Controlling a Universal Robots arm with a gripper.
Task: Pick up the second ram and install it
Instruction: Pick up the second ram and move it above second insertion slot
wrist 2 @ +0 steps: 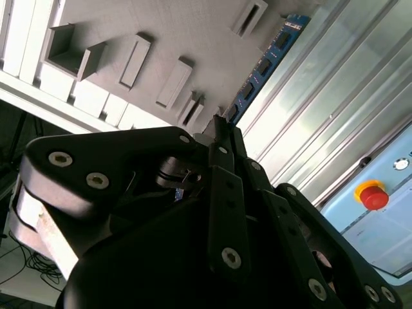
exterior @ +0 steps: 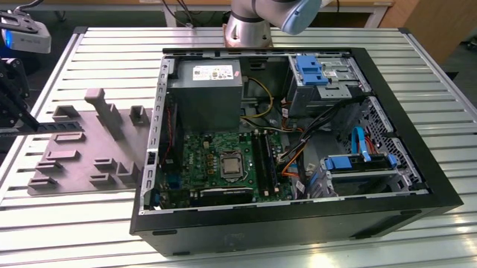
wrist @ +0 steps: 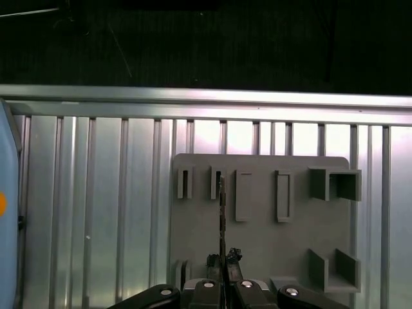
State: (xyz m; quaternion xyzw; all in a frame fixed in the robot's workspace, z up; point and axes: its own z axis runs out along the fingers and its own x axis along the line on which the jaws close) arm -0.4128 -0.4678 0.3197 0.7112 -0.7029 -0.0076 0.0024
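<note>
The slatted metal desk [exterior: 89, 234] carries everything. The hand hangs over one end of it, and the open black computer case [exterior: 298, 223] lies on its side well away from the hand, on the far side of the grey holder tray [exterior: 75, 162]. Inside the case, the grey power-supply box [exterior: 205, 95] and the green motherboard [exterior: 201, 156] with its black slot rails [exterior: 262, 159] face upward, all far from the hand. The tray lies flat on the desk directly beneath the hand, and its raised blocks and narrow slots show in both wrist views. A red button [wrist 2: 374, 195] on a pale blue box shows in the second wrist view, off to one side of the hand and apart from the tray. The hand [exterior: 28, 125] is clamped on one end of the second ram [exterior: 60, 127], with its dark fingers [wrist 2: 222, 167] drawn together around it. The ram reaches straight out from the fingertips over the tray, level and on its edge. In the second wrist view the ram [wrist 2: 267, 64] is a blue strip with a row of small dark chips running away from the hand [wrist 2: 219, 129]. In the first wrist view it is a thin edge-on line [wrist: 222, 206] rising from the hand [wrist: 222, 264] toward a slot in the tray. I cannot tell whether the ram touches the tray.
</note>
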